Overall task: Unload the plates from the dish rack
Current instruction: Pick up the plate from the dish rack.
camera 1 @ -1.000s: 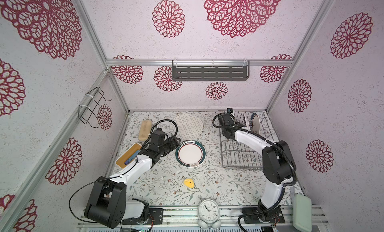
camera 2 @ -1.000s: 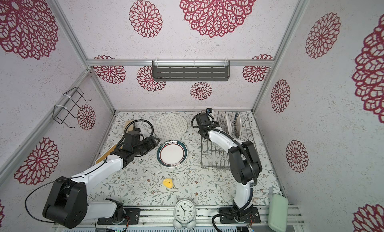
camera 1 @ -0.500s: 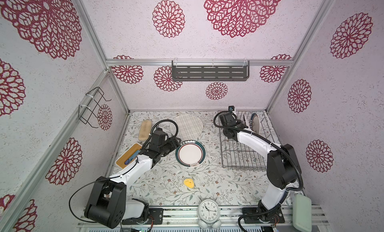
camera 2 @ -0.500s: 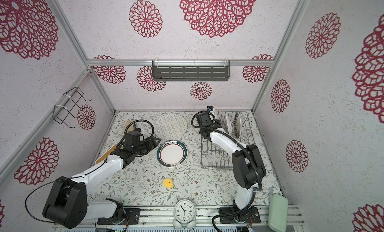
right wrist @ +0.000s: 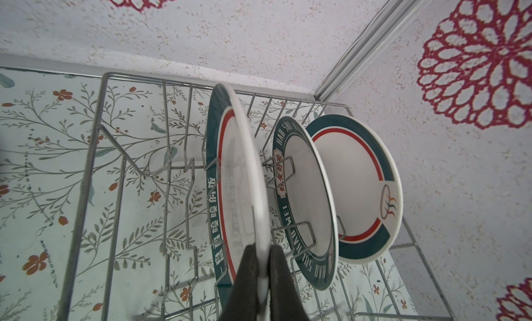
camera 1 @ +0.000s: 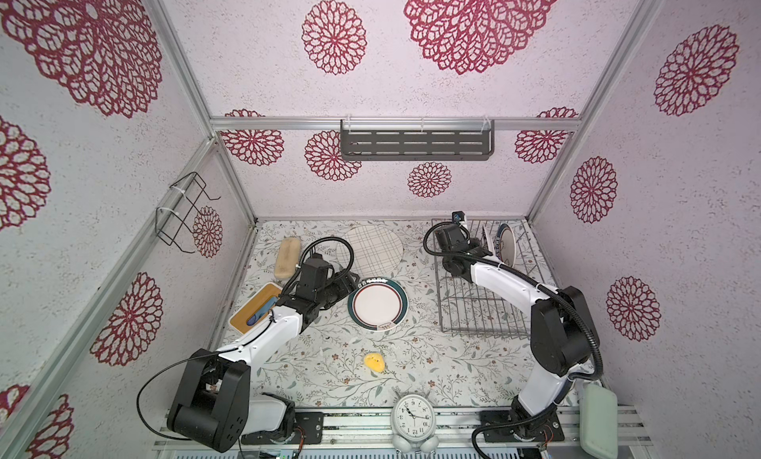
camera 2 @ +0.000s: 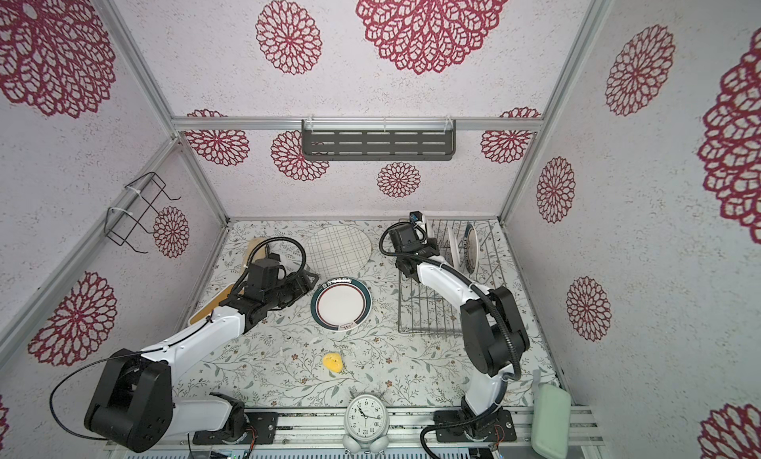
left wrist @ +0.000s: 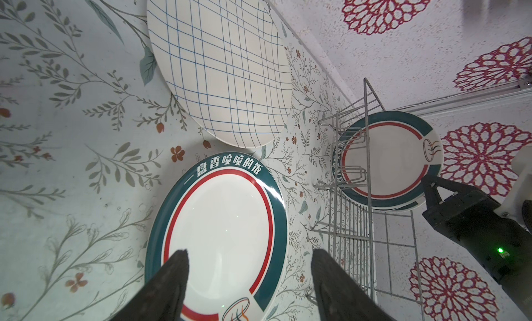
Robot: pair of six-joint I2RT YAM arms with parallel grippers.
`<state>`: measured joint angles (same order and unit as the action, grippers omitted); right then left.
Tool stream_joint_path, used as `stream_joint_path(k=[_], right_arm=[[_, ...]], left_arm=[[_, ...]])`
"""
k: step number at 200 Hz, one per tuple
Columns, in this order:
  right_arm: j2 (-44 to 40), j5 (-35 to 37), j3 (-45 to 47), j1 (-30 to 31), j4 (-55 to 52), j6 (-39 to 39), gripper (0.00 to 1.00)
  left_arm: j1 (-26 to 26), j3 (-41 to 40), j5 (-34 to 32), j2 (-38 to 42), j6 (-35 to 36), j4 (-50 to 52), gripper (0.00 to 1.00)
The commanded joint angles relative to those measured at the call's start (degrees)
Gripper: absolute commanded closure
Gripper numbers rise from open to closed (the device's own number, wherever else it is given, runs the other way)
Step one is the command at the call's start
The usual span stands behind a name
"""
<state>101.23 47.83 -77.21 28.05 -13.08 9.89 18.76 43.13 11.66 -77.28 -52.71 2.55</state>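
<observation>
Plates [camera 2: 472, 247] not yet unloaded: three, standing upright between the tines at the far end of the dish rack [camera 1: 477, 308]. Closest to the arm, the nearest plate [right wrist: 239, 172], white with a teal-and-red rim, seen edge-on from the right wrist. Now pinched at its near rim by the right gripper [right wrist: 263, 249], one finger on each face, jaws narrow with only the thickness of the rim between them. Stood a little wider a second ago and have just come together. Meaning, by judgement: grasp made, lift not yet begun, plate sitting in its slot as before.

Close behind it the middle plate [right wrist: 305, 195], and behind that, leaning, the far plate [right wrist: 354, 187].

Already out of the rack and lying flat on the table [camera 1: 313, 366]: the grid plate [camera 1: 368, 249] near the back wall, and just in front of it the teal-rimmed plate [camera 1: 378, 305]. Just beside this last one the left gripper [left wrist: 250, 253], jaws wide, holding nothing, same as a second ago.

Next, probably: lift straight up out of the tines before any turn. Close neighbour behind, so some risk of knocking it by tilting. Thin hold on a smooth glazed rim, so some risk of slipping or swinging too.
</observation>
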Motion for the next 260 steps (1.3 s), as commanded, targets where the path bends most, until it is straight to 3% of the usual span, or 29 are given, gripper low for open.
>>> stream_joint_path(k=[1, 94, 149, 260], right_arm=[[-3.8, 2.4, -0.1, 0.4, 3.2, -1.4, 1.00], [-6.2, 8.9, -0.1, 2.7, 7.2, -5.7, 1.00], [-6.5, 13.4, 0.1, 4.4, 12.3, -12.1, 1.00], [-9.3, 15.9, 0.0, 5.7, 14.9, -17.4, 1.00]], left_arm=[[0.3, 0.9, -0.5, 1.1, 0.6, 0.0, 0.28], [0.3, 0.7, -0.5, 1.3, 0.6, -0.2, 0.28], [0.3, 0.8, -0.5, 1.3, 0.6, -0.5, 0.28], [0.3, 1.3, 0.0, 0.7, 0.7, -1.5, 0.28]])
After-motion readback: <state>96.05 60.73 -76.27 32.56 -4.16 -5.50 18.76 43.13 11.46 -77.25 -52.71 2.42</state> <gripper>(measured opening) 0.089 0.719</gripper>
